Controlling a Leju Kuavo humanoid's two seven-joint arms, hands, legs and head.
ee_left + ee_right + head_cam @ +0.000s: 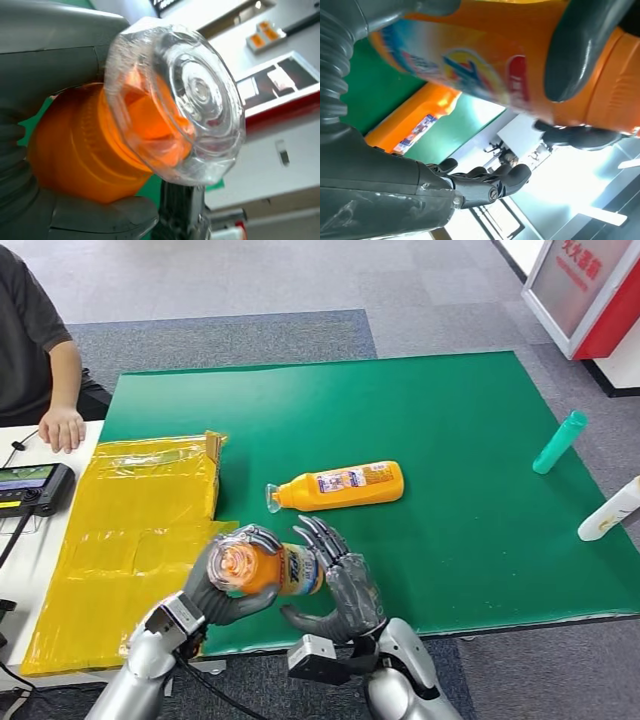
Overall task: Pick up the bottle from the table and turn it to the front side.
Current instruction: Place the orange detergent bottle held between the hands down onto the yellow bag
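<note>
the fingers [260, 538] of our left hand [215, 585] are wrapped around the cap end of the orange bottle [281, 570], clamped on it, and we hold it lifted above the near edge of the green mat [468, 460]. its clear cap [177, 100] points toward our head camera, and the left wrist view shows that cap close up over the orange neck. the fingers [321, 535] of our right hand [343, 585] are spread apart at the bottle's far end; the dark fingertips lie close to the label, the thumb below, but we cannot tell whether they press on it. in the right wrist view the label [471, 70] faces the camera, with left-hand fingers [576, 45] over the orange body. a second orange bottle [340, 486] lies on its side on the mat, well apart from the first. a teal bottle [559, 442] and a white bottle [610, 510] lie near the mat's right edge. a yellow bag [136, 530] lies on the table to the left, and a person's hand [62, 427] rests there.
</note>
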